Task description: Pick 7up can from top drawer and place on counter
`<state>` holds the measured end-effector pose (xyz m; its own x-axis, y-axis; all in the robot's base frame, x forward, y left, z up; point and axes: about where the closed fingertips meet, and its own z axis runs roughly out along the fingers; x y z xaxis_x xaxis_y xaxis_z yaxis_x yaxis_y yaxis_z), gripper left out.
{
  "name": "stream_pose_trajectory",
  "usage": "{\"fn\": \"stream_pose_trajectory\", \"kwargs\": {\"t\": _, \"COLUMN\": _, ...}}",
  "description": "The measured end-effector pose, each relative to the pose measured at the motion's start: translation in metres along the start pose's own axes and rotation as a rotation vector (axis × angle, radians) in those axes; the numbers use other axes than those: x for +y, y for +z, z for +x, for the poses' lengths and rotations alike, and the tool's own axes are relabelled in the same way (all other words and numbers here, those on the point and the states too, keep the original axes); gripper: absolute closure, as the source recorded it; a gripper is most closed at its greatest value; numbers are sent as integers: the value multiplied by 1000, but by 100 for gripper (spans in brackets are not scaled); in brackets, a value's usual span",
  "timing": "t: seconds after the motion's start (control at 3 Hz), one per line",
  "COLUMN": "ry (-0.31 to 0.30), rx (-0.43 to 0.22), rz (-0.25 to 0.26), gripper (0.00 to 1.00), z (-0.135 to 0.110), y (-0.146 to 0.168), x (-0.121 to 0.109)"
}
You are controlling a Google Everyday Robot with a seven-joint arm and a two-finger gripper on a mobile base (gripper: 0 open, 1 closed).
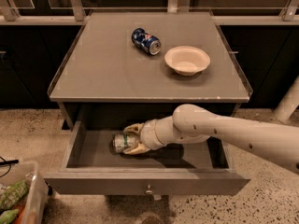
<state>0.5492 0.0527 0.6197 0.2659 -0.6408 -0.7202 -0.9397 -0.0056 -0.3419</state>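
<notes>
The 7up can [121,142], silver-white with green markings, lies on its side inside the open top drawer [145,183], left of its middle, shiny end facing left. My gripper [131,139] reaches into the drawer from the right. Its fingers [133,127] sit on either side of the can and are closed on it. The grey counter [103,64] is directly above the drawer.
A blue soda can [145,41] lies on its side on the counter at the back. A cream bowl [187,59] sits to its right. A clear bin [18,197] with green items stands on the speckled floor at the lower left.
</notes>
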Motion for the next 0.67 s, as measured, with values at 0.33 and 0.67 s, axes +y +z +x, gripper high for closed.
{"fn": "stream_pose_trajectory", "kwargs": {"t": 0.33, "ry": 0, "rx": -9, "rz": 28, "gripper": 100, "z": -7, "y": -12, "x": -5}}
{"fn": "stream_pose_trajectory", "kwargs": {"t": 0.67, "ry": 78, "rx": 34, "rz": 125, "gripper": 100, "z": -20, "y": -58, "x": 2}}
